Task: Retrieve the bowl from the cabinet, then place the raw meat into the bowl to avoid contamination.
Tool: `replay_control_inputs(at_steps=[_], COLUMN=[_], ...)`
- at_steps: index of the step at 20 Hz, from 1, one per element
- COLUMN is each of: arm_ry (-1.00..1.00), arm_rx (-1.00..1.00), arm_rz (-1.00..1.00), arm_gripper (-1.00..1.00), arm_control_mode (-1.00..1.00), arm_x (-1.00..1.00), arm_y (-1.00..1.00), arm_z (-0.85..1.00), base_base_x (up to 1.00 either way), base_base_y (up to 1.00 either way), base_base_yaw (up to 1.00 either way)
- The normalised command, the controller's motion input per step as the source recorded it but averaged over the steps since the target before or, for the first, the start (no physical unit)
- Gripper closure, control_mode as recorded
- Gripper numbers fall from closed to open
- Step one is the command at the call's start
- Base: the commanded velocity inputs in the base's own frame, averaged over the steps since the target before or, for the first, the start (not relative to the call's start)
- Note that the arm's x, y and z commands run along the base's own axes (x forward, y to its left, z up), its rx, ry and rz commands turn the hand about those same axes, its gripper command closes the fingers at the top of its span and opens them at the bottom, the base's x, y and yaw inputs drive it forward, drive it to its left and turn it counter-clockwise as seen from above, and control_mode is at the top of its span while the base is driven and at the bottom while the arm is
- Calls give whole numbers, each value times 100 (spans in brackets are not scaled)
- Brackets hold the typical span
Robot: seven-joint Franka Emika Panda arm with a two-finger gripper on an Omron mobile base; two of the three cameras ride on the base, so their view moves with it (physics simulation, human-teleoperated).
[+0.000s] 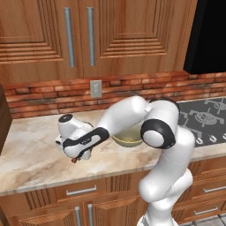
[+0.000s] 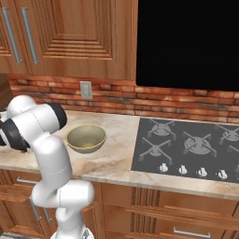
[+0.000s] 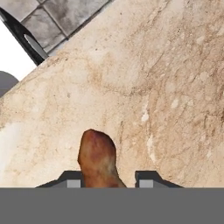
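End effector [image 3: 106,183] low over the marble surface [image 3: 166,87], fingers either side of the raw meat [image 3: 97,158], grip unclear, bowl [image 2: 86,138] nearby

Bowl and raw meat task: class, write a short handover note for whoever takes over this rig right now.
Gripper: low over the counter, fingers either side of the raw meat; whether they already clamp it can't be told.
Bowl: upright on the counter, left of the cooktop, empty.
Cabinet: doors shut.
Done: bowl fetched from the cabinet and set down.
Left: secure the meat, lift it, carry it to the bowl and release it inside.
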Motion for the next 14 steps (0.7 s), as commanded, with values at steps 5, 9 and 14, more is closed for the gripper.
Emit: replay_control_inputs(at_steps=[5, 9, 14], arm_ry=[-2, -1, 0], arm_rx=[-2, -1, 0], arm_rz=[0, 0, 0], arm_gripper=[100, 100, 100], arm_control_mode=[-100, -100, -100], arm_x=[-8, -8, -8], arm_y=[-21, -29, -35], arm_z=[38, 45, 46], base_base_x=[0, 0, 0], base_base_y=[0, 0, 0], base_base_yaw=[0, 0, 0])
